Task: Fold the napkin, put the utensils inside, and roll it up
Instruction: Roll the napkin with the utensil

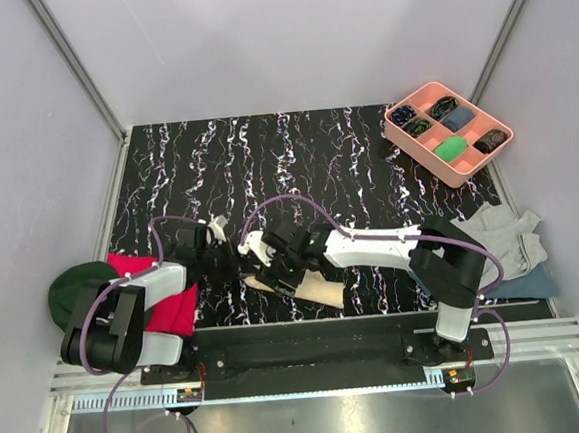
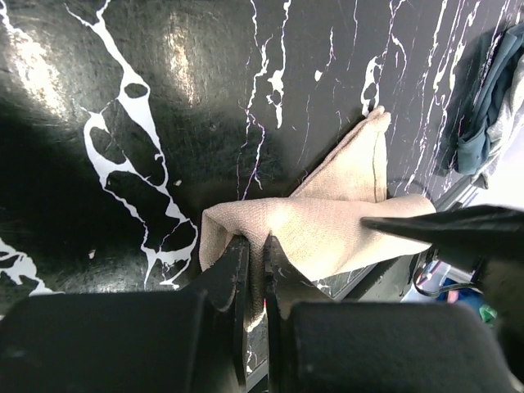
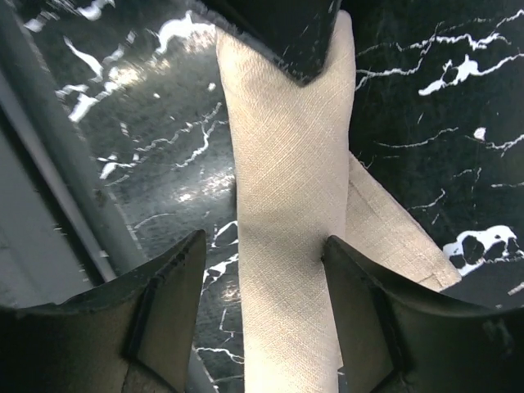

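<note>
Napkin (image 1: 321, 292) as a narrow band, folded or partly rolled, near the front edge of the surface (image 1: 266, 168), lying between the two arms; we cannot tell how many turns it holds. Left gripper (image 2: 254, 246) pressed together on one end of the cloth, a ridge of fabric pinched between its fingers (image 2: 233, 270); we judge that this pinch anchors the end so the band neither slides nor unwinds. Right gripper (image 3: 262, 246) spread, one finger on each side of the band, clamping nothing; we read this straddle as a stance that frames the band for the next hold or push. In the right wrist view a flat flap (image 3: 393, 237) of the same cloth lies beside and under the band; we therefore judge the rolling unfinished. Utensils not visible in any view; whether they sit wrapped inside we cannot tell. We expect soft cloth to spring open if the pinch is let go before the other gripper bears on it.
</note>
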`<state>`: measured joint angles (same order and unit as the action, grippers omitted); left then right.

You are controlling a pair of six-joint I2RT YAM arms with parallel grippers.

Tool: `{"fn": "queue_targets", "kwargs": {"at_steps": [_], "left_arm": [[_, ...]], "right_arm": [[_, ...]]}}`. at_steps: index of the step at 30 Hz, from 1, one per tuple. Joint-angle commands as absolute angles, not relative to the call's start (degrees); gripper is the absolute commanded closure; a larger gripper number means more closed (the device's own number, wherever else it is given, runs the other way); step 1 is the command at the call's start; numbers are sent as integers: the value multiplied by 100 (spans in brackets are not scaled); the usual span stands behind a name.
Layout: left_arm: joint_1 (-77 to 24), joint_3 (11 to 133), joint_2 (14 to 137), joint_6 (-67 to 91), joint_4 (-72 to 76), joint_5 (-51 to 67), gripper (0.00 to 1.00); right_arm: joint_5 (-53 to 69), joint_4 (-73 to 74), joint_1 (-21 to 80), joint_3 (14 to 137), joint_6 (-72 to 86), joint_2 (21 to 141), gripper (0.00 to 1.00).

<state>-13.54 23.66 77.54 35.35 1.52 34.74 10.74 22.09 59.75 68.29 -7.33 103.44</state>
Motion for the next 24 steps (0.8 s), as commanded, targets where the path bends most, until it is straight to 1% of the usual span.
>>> {"fn": "queue_targets", "kwargs": {"at_steps": [1,2,7,12,13,14,17,18,19,20,21,23,24], "left_arm": [[-1345,2478,7858,3322,18,3393,100],[-1345,2479,7857,3322,18,3375,100],[-1345,2487,7866,3322,-105,3384,100],[-1345,2531,7849,3314,-123,3410,100],[-1345,2549,7857,3313,-132,3401,100],[-1345,2566,7857,3313,-141,3419,100],[-1336,2628,7840,3305,-141,3472,100],[-1336,2628,7822,3305,-132,3472,95],[-1336,2645,7753,3305,-132,3454,88],[-1327,2663,7700,3296,-132,3428,77],[-1310,2680,7647,3261,-149,3393,64],[-1266,2794,7463,3199,-342,3182,54],[-1222,2830,7401,3130,-499,3103,46]], "right_arm": [[26,1846,6222,6733,-1028,10371,32],[-139,1828,6266,6715,-1054,10380,31],[-115,1837,6372,6689,-1134,10573,31],[-79,1854,6425,6618,-1116,10705,34],[-70,1863,6434,6609,-1081,10740,36],[-88,1863,6434,6609,-1055,10766,46],[-79,1951,6407,6653,-923,10872,59],[-27,2012,6390,6662,-879,10924,62],[313,2030,6364,6688,-853,10951,63],[473,2065,6328,6688,-818,10969,65],[631,2083,6259,6688,-791,11004,67],[1202,2118,6144,6697,-712,11039,68],[1396,2118,6004,6697,-651,11056,68]]}}
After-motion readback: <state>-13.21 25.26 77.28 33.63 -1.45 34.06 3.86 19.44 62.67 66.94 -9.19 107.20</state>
